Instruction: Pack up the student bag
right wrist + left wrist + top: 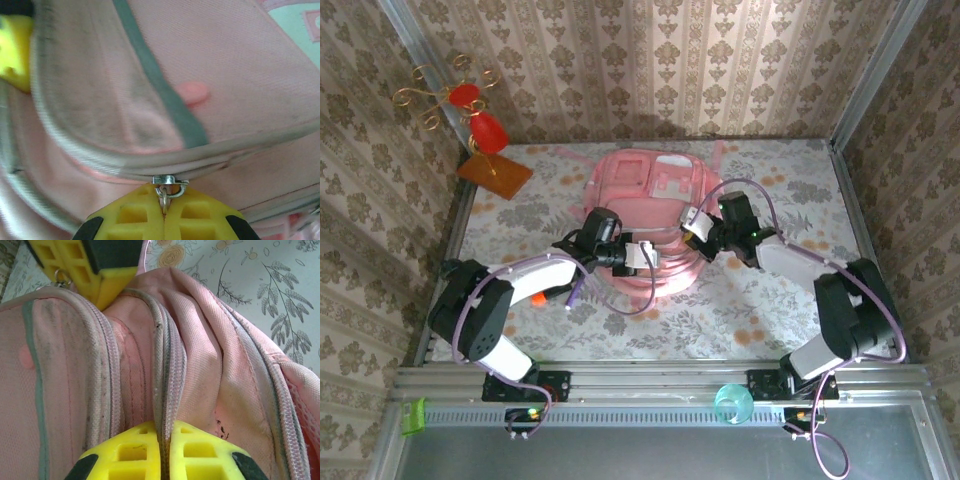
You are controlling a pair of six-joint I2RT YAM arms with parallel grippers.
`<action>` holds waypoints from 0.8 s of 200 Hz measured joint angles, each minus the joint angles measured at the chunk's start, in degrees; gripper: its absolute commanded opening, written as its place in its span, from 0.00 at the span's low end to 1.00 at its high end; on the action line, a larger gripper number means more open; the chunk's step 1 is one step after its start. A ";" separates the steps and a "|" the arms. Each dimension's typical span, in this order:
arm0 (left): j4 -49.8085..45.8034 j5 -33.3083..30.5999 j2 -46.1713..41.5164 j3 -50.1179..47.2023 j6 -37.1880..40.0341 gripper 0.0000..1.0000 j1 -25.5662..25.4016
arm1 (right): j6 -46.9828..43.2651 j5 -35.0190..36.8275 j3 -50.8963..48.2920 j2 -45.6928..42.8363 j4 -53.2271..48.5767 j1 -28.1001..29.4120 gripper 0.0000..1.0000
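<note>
The student bag (650, 180), a soft pink backpack, lies in the middle of the table with both arms reaching over its near end. In the left wrist view my left gripper (165, 429) is shut on a grey zipper seam (167, 365) of the student bag (235, 370). The right gripper's yellow fingers (95, 270) show at the top left of that view. My right gripper (164, 194) is shut on the metal zipper pull (164, 196), which hangs from a silver slider (170, 179) on the student bag (240, 75). From above, the left gripper (648, 256) and the right gripper (692, 226) sit close together.
A red and gold wire ornament (478, 125) on a wooden base (495, 173) stands at the back left. A teal cup (732, 402) sits on the near rail. Patterned walls close in the floral tablecloth (790, 200) on three sides.
</note>
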 measured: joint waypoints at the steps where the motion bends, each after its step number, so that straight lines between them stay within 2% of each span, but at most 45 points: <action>1: 0.09 -0.04 0.02 0.07 -0.09 0.00 -0.04 | 0.02 0.09 -0.11 -0.15 0.00 0.09 0.00; 49: 1.97 -0.94 1.29 1.01 -5.55 0.00 -1.84 | 6.03 7.89 -4.20 -6.45 -1.16 4.37 0.00; 91: 4.26 -1.77 4.46 1.46 -10.67 0.00 -3.45 | 16.81 10.16 -8.04 -6.69 3.85 6.69 0.00; 120: 4.72 -1.99 5.35 1.49 -13.88 0.33 -3.58 | 22.23 10.82 -8.15 -4.52 4.98 6.82 0.00; 151: 4.96 2.10 2.27 1.46 -19.80 0.60 -3.19 | 25.83 7.37 -8.28 -4.96 6.93 4.46 0.00; 160: 4.92 3.69 0.20 1.46 -22.10 0.63 -2.47 | 26.80 6.25 -8.63 -5.75 7.61 3.67 0.00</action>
